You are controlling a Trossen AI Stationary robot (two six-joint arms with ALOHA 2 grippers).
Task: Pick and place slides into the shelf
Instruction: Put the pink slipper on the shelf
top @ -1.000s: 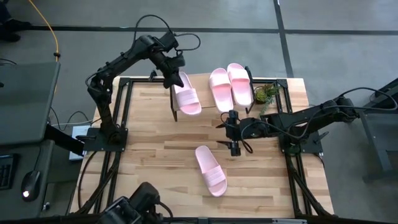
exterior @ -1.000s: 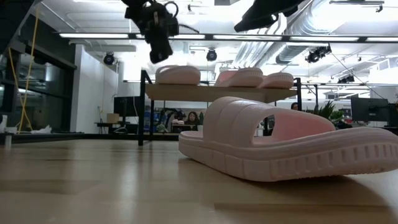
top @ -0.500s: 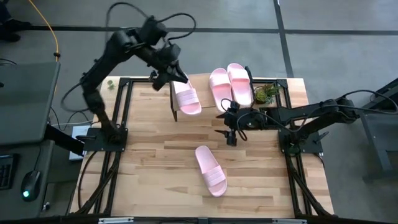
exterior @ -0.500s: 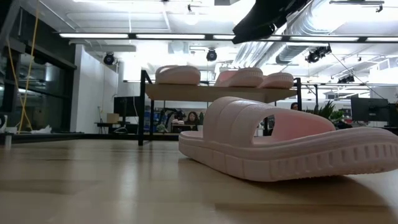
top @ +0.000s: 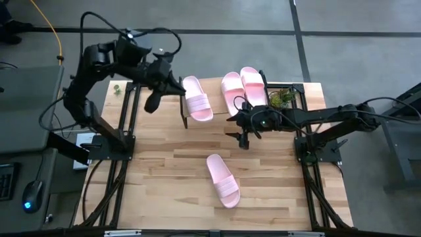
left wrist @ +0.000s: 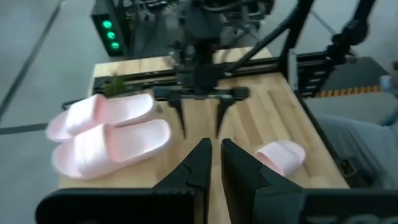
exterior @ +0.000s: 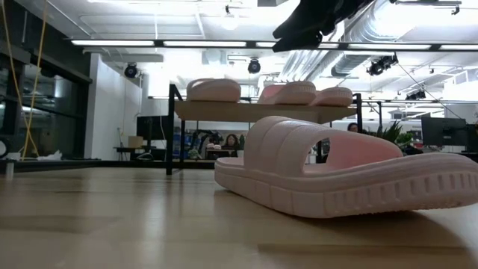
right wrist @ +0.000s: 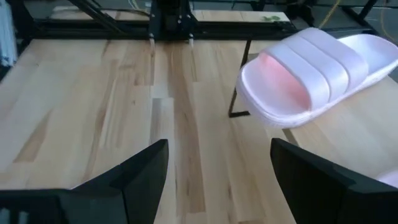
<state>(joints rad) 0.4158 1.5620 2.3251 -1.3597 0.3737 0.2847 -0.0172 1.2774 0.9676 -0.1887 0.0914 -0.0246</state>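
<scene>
Three pale pink slides lie sole-down on the shelf (top: 215, 92) at the table's far edge: one at its left end (top: 197, 99) and a pair (top: 233, 92) (top: 253, 85) to the right. The fourth slide (top: 222, 179) lies sole-down on the tabletop, large in the low view (exterior: 343, 172). My left gripper (top: 150, 103) hangs shut and empty left of the shelf; in its wrist view (left wrist: 216, 149) the fingers nearly touch. My right gripper (top: 243, 135) hovers open over the table just in front of the shelf, facing the left slide (right wrist: 317, 68).
A small green plant (top: 281, 99) stands at the shelf's right end. Thin black legs (right wrist: 239, 81) carry the shelf. Black frame rails (top: 125, 131) run along the table's left and right sides. Bare wood lies between the shelf and the loose slide.
My left gripper has drawn back from above the shelf's left slide, swinging toward the table's left edge; that slide stays on the shelf. My right gripper has moved toward the far edge, closer to the shelf. The slide on the table has not moved.
</scene>
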